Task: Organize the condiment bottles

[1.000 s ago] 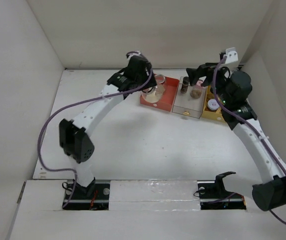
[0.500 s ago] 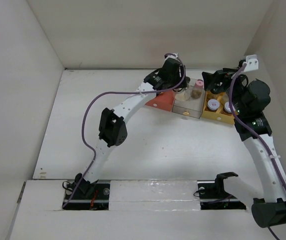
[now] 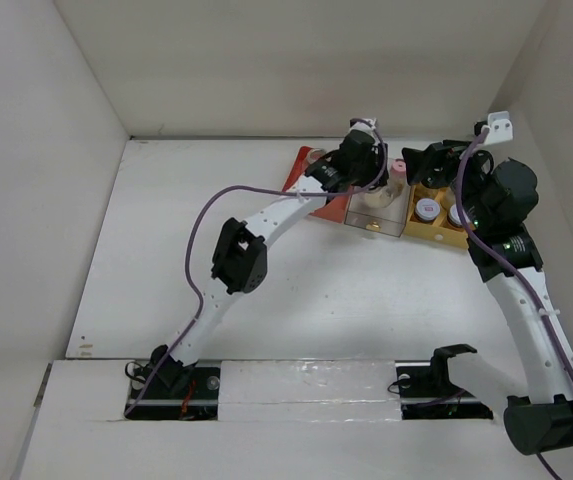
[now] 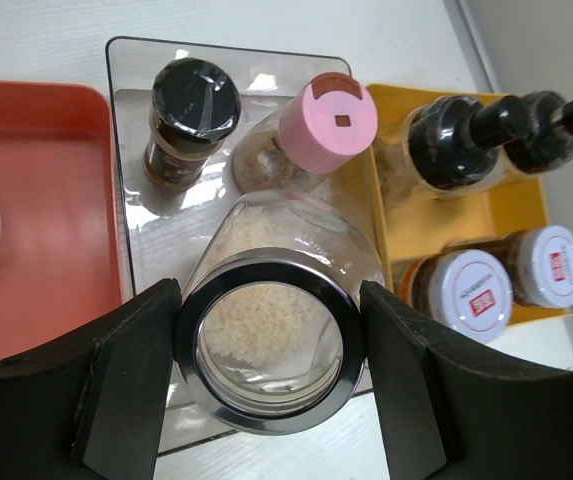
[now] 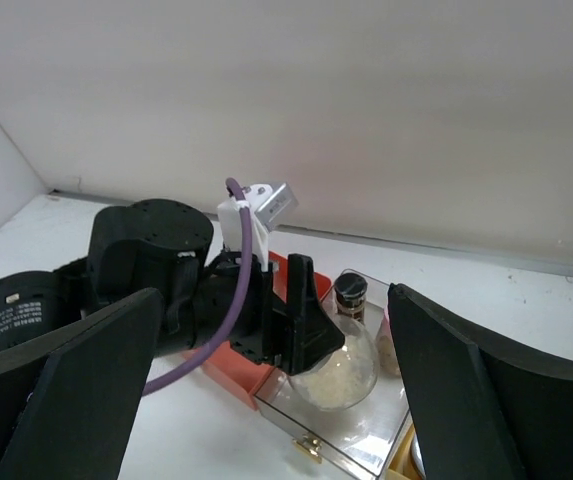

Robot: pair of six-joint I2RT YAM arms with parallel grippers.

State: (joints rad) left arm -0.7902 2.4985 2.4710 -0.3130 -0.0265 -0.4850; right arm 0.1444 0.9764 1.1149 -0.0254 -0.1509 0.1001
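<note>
The nearest jar (image 4: 271,340) is clear, glossy glass with a polished metal rim and a pale, grainy filling. The fingers (image 4: 126,385) of the left gripper (image 4: 269,375) look like matt black plastic. The middle tray (image 4: 156,240) is clear, shiny plastic, and the red tray (image 4: 46,200) is duller. The pink lid (image 4: 328,125) looks like smooth, matt plastic.

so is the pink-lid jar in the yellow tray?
No, the pink-lid jar sits in the clear tray, next to the black-lid jar.

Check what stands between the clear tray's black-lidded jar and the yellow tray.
The pink-lidded jar, beyond the open jar in the left gripper's jaws; the left wrist view shows it.
</note>
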